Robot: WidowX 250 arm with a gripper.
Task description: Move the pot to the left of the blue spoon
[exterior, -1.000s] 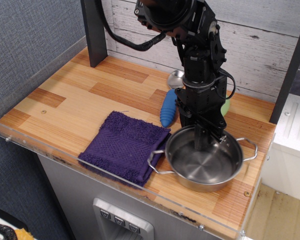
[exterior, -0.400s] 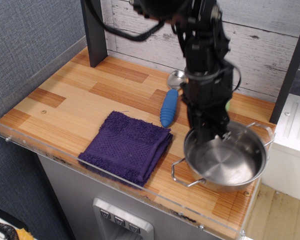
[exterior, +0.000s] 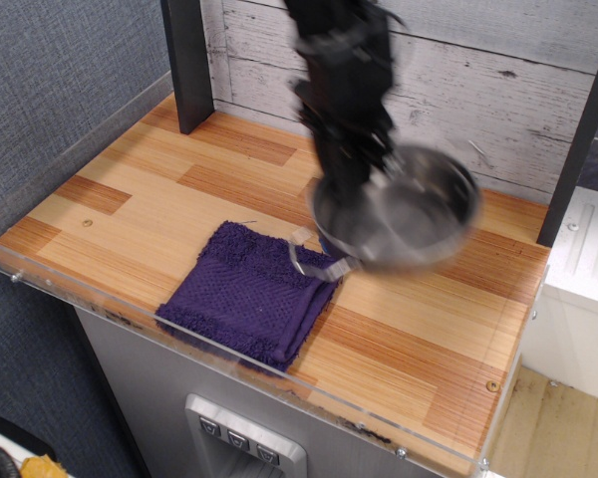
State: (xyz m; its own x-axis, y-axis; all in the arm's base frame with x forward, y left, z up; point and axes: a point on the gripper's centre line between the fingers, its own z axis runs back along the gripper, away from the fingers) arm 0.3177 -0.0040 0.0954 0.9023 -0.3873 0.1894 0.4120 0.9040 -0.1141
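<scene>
The shiny steel pot [exterior: 419, 214] is off the counter, tilted and blurred by motion, above the back middle of the wooden counter [exterior: 140, 189]. One wire loop handle [exterior: 314, 261] hangs over the towel's right corner. My gripper [exterior: 357, 184] is blurred too; it comes down from above and is shut on the pot's left rim. The blue spoon is hidden behind the arm and the pot.
A folded purple towel [exterior: 249, 289] lies at the front middle. A dark post [exterior: 189, 60] stands at the back left before the plank wall. A clear acrylic lip [exterior: 229, 349] runs along the front edge. A dark post [exterior: 578, 129] stands at the right.
The pot has been lifted from the front right of the counter and carried left and back, now covering the spoon. The arm has swung left with it.
</scene>
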